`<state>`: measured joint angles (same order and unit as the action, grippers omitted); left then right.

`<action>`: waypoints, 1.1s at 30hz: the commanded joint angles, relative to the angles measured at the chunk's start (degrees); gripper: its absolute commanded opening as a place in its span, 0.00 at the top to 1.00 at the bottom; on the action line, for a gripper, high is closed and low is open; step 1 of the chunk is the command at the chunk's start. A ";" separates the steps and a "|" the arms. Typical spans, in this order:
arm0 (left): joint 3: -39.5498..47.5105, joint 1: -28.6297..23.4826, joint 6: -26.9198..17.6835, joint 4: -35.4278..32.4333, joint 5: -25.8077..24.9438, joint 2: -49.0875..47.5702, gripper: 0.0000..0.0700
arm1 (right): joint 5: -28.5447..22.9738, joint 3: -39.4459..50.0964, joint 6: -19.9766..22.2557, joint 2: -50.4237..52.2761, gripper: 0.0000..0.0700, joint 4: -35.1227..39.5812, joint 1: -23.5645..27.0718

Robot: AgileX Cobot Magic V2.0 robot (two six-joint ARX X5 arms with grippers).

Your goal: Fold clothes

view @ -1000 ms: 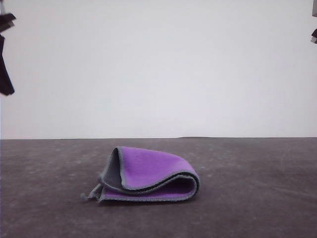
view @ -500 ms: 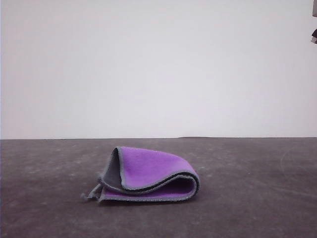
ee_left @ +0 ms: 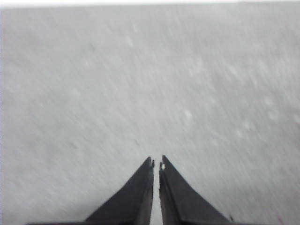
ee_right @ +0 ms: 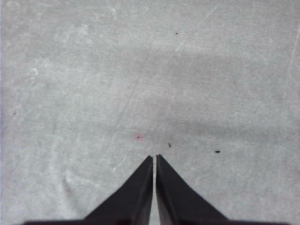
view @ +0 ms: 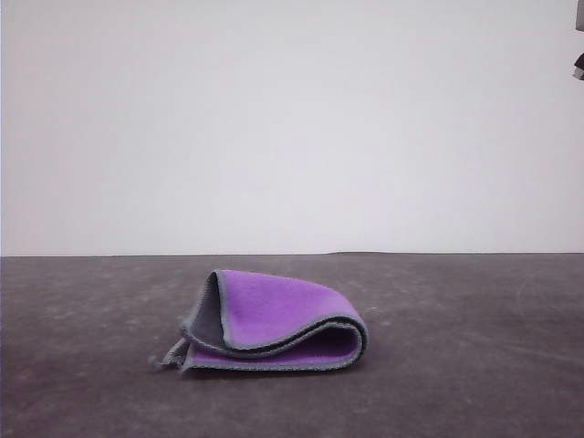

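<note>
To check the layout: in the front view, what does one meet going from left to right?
Bare table → cloth, folded, purple face up → bare table again → right arm's dark part at the upper right edge.

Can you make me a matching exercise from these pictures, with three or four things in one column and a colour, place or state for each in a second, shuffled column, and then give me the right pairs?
Column one:
1. Upper face of the small folded soft cloth
2. Stitched edging of the cloth
3. Left gripper
4. Flat table surface

Column two:
A. Dark grey-brown, bare beside the cloth
B. Bright purple
C. Fingers shut together, holding nothing
D. Light grey

Right pairs: 1-B, 2-D, 3-C, 4-A.
</note>
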<state>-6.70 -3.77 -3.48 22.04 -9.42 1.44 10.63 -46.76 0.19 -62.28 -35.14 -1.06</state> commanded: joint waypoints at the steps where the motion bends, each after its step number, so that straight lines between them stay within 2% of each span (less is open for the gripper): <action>1: 0.61 -0.07 0.77 -0.44 1.75 -0.90 0.98 | -0.15 -0.94 -0.35 -0.50 0.99 0.44 0.02; 5: 1.98 -0.07 2.50 -1.02 5.52 -1.27 0.98 | -0.15 -0.94 -0.37 -0.50 0.99 0.46 0.02; 12: 2.82 1.36 3.23 -1.67 5.53 -1.27 0.98 | -0.15 -0.94 -0.37 -0.50 0.99 0.47 0.02; 33: 2.79 1.38 3.56 -1.72 5.45 -1.21 0.98 | -0.15 -0.94 -0.37 -0.50 0.99 0.48 0.02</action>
<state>-5.06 -2.37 -0.36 20.10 -4.21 0.27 10.61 -46.76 0.19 -62.28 -35.09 -1.06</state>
